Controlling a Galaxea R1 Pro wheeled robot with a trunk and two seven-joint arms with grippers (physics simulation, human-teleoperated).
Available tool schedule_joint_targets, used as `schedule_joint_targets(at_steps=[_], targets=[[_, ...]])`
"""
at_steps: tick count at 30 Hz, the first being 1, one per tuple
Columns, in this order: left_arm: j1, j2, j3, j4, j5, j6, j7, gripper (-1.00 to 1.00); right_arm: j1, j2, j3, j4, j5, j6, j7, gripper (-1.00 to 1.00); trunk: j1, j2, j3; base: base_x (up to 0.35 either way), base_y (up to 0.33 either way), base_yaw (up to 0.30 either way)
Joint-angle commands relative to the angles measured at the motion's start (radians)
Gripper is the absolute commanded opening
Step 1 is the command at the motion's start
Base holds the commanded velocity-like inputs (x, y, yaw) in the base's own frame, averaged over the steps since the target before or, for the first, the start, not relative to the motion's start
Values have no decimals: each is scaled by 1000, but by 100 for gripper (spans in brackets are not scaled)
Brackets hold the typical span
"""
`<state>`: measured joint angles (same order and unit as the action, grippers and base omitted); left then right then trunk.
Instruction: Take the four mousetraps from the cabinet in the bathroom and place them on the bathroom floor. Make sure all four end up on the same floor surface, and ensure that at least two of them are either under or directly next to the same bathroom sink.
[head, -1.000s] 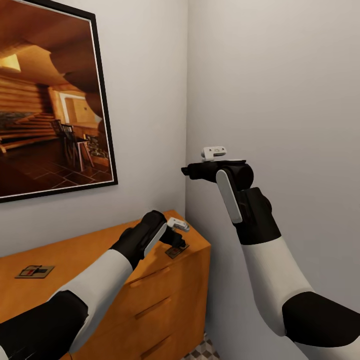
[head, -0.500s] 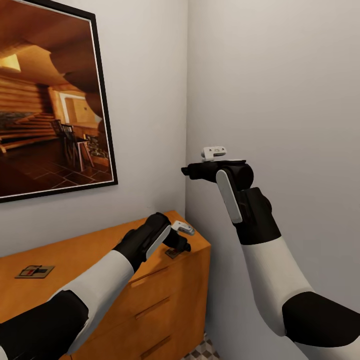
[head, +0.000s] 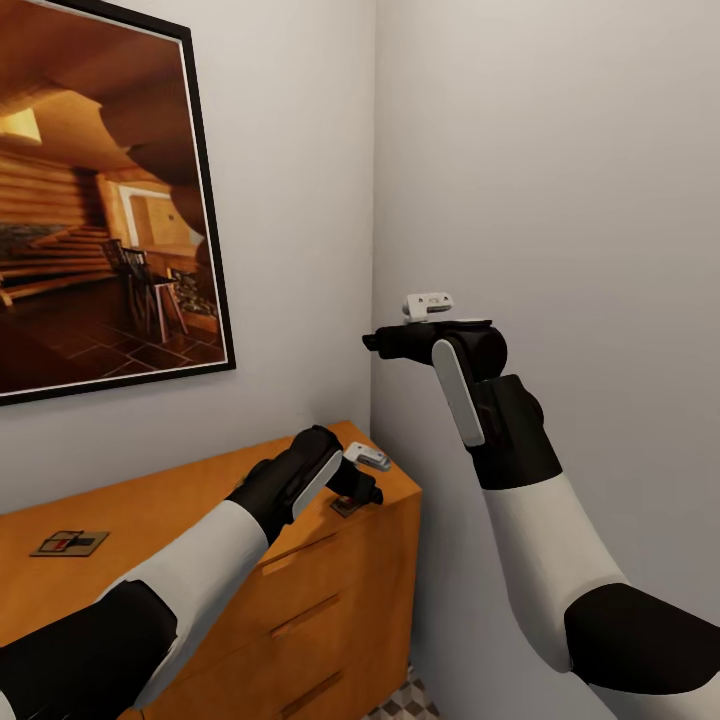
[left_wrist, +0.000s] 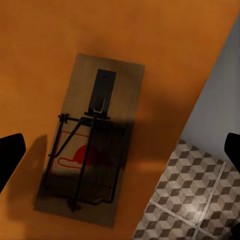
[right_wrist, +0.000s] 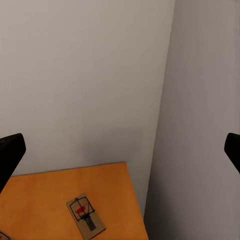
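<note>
left gripper poised over a mousetrap at the cabinet's corner

against the head picture of a second ago, the left gripper (head: 366, 488) sits slightly further toward the right end of the low orange-brown wooden cabinet (head: 200, 500) and hides more of the small flat brown wooden mousetrap (head: 345, 506) beneath it; since half a second ago nothing visibly shifts. the raised right gripper (head: 385, 342) stays level near the pale grey wall corner, unchanged across all three head pictures.

the left wrist view gives what the head view hides: that mousetrap (left_wrist: 90, 140) lies flat on the cabinet top, complete with its dark wire bar, a black metal tab and a red mark on a pale label, close to the cabinet's edge. past that edge the cube-patterned tiled bathroom floor (left_wrist: 195, 200) shows below. the left gripper's two dark fingertips (left_wrist: 10, 155) stand far apart at either side, released, touching nothing. the right wrist view looks down on the same cabinet corner from higher up, with the mousetrap (right_wrist: 86, 216) small and near the end of the cabinet, and that gripper's fingertips (right_wrist: 10, 152) are likewise spread wide with nothing between them.

the head view carries a second mousetrap (head: 68, 543) well to the left on the cabinet top, and a black-framed picture of a log interior (head: 100, 200) on the wall above.

the label's red mark is a shape; no lettering is legible.
</note>
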<state>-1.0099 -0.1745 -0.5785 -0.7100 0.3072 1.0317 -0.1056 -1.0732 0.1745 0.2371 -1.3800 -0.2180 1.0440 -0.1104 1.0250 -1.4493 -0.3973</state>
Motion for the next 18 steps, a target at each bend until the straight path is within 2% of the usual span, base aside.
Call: schedule_joint_targets(at_steps=[1,18], targets=[[-1,0,-1,0,-8,3,-8,100,-1,0,1,-1,-11,3,-11,100,0,-1,-1,0,0,0],[-1,0,-2,0,-12,7,-4,100,-1,0,0,1,-11,3,-9,100,0,-1,-1,0,0,0]])
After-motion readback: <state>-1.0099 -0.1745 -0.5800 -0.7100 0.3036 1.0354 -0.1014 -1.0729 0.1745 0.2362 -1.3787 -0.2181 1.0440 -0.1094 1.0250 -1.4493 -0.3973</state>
